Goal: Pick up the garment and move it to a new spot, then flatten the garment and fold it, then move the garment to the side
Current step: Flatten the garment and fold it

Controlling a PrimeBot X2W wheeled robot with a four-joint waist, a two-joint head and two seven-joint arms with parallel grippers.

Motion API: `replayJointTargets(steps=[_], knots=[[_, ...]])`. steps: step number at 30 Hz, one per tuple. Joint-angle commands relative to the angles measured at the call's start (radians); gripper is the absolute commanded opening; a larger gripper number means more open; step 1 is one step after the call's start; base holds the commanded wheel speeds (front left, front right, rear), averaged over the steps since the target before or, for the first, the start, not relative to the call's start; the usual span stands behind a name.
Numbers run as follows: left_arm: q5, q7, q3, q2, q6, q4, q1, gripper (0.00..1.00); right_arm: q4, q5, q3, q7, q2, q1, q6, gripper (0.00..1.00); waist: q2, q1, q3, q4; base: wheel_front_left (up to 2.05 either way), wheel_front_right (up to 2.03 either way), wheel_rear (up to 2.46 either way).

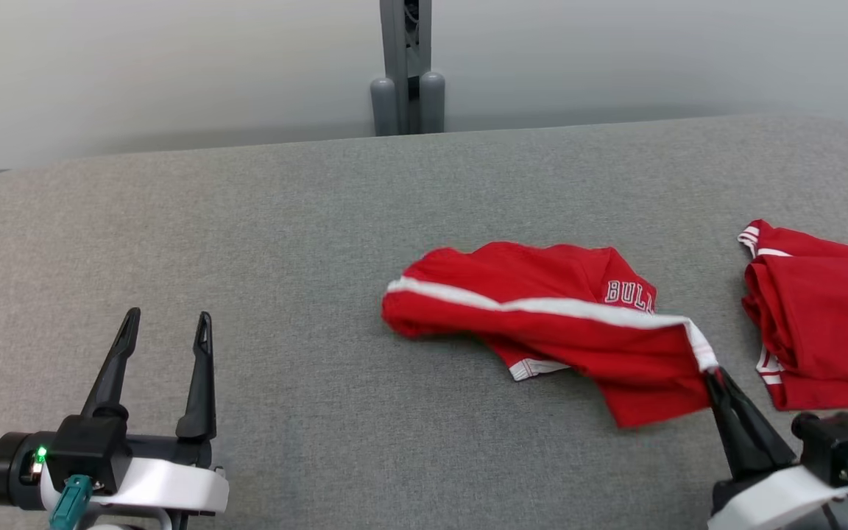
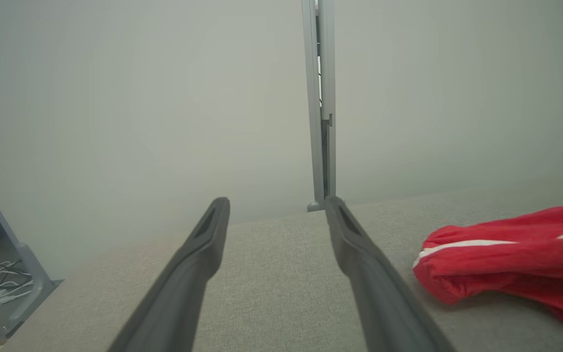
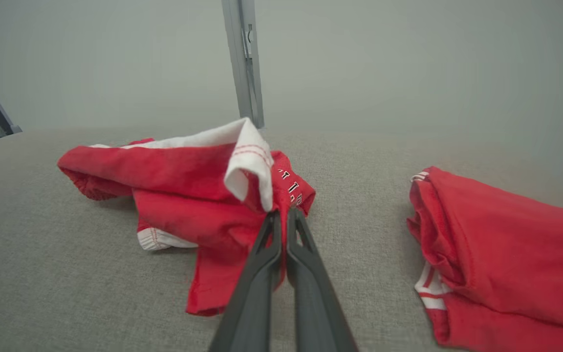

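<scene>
Right gripper (image 1: 715, 375) pinched shut on the crumpled red garment (image 1: 542, 309)'s near-right white-trimmed corner, long axis running left across the grey table (image 1: 247, 221) toward the idle, spread left gripper (image 1: 166, 331), second red garment (image 1: 821, 324) just right.

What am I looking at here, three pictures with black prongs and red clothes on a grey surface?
It is a two-armed robot. The head view looks down from its head; the other two look along each arm's prongs. Each pair of prongs is a tool for gripping. The left tool is open, holding nothing, above the grey table. The right tool is shut on the white-trimmed edge of the red shorts, crumpled mid-table. A second red garment lies apart at the right edge. A grey post stands behind the table.
</scene>
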Motion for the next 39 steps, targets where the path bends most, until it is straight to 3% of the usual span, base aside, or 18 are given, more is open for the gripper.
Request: replayJointTargets(steps=[1,8,9,10,11,12,13,20,26,33,39], knots=[[-0.004,0.006,0.003,0.010,0.003,-0.002,0.015,1.00,0.030,-0.014,-0.017,0.004,-0.002,0.022,0.000,0.00,-0.0001,0.0000,-0.005,-0.007,0.00,0.00,0.00],[-0.011,0.013,0.001,0.016,0.008,-0.009,0.021,1.00,0.178,-0.010,-0.051,-0.037,0.021,0.019,0.000,0.00,-0.0001,0.0000,-0.009,-0.012,0.00,0.00,0.00],[-0.011,0.013,0.000,0.016,0.008,-0.009,0.022,1.00,0.194,-0.006,-0.059,-0.045,0.027,0.012,0.000,0.04,-0.0001,0.0000,-0.010,-0.012,0.00,0.00,0.00],[-0.011,0.014,0.000,0.018,0.009,-0.009,0.024,1.00,0.206,-0.011,-0.060,-0.054,0.028,0.006,0.000,0.36,-0.0001,0.0000,-0.011,-0.012,0.00,0.00,0.00],[-0.011,0.014,0.000,0.018,0.009,-0.009,0.024,1.00,0.206,-0.011,-0.060,-0.054,0.028,0.006,0.000,0.36,-0.0001,0.0000,-0.011,-0.012,0.00,0.00,0.00],[-0.012,0.014,0.000,0.018,0.011,-0.009,0.025,1.00,0.216,-0.006,-0.063,-0.063,0.035,0.001,0.000,0.62,-0.0001,0.0000,-0.012,-0.013,0.00,0.00,0.00],[-0.012,0.015,0.001,0.018,0.010,-0.009,0.027,1.00,0.221,-0.001,-0.068,-0.069,0.041,0.001,0.000,1.00,-0.0001,0.0000,-0.013,-0.014,0.00,0.00,0.00],[-0.020,0.022,0.001,0.020,0.019,-0.007,0.032,1.00,0.163,-0.005,-0.162,-0.104,0.058,0.001,0.000,1.00,-0.0001,0.0000,-0.026,-0.025,0.00,0.00,0.00],[-0.022,0.027,-0.003,0.024,0.021,-0.015,0.034,1.00,-0.017,-0.052,-0.237,-0.114,0.074,-0.003,0.000,1.00,-0.0001,0.0000,-0.029,-0.039,0.00,0.00,0.00],[-0.025,0.034,-0.008,0.026,0.026,-0.012,0.037,1.00,-0.218,-0.093,-0.200,-0.018,0.109,0.032,0.000,1.00,-0.0001,0.0000,-0.033,-0.045,0.00,0.00,0.00],[-0.029,0.048,-0.014,0.025,0.030,-0.005,0.043,1.00,-0.278,-0.080,-0.154,0.042,0.127,0.078,0.000,1.00,-0.0001,0.0000,-0.033,-0.045,0.00,0.00,0.00]])
